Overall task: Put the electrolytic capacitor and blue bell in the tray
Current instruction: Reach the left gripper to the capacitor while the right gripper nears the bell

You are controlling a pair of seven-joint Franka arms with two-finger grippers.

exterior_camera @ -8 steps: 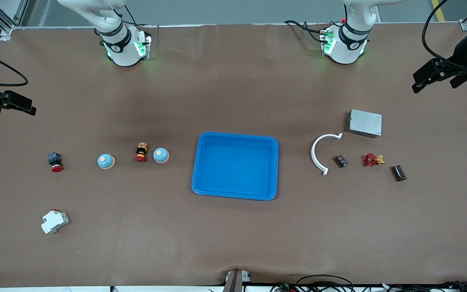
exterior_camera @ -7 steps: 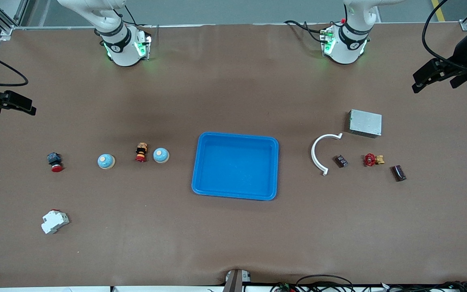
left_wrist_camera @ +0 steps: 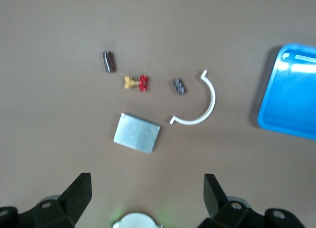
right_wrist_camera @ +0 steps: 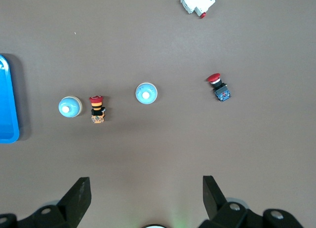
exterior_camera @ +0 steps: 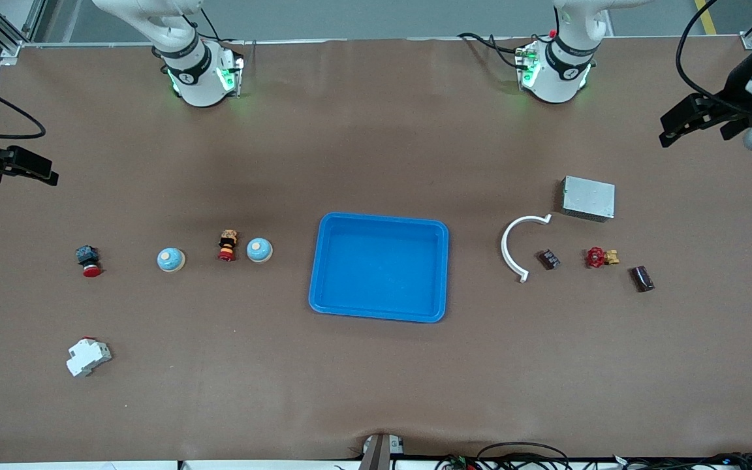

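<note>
Blue tray (exterior_camera: 379, 267) sits mid-table. Two blue bells (exterior_camera: 260, 250) (exterior_camera: 171, 259) lie beside it toward the right arm's end; the electrolytic capacitor (exterior_camera: 642, 278) lies well apart toward the left arm's end. Left gripper (exterior_camera: 692, 121) and right gripper (exterior_camera: 14, 166) hang at the table ends, jaws spread wide, holding nothing.
</note>
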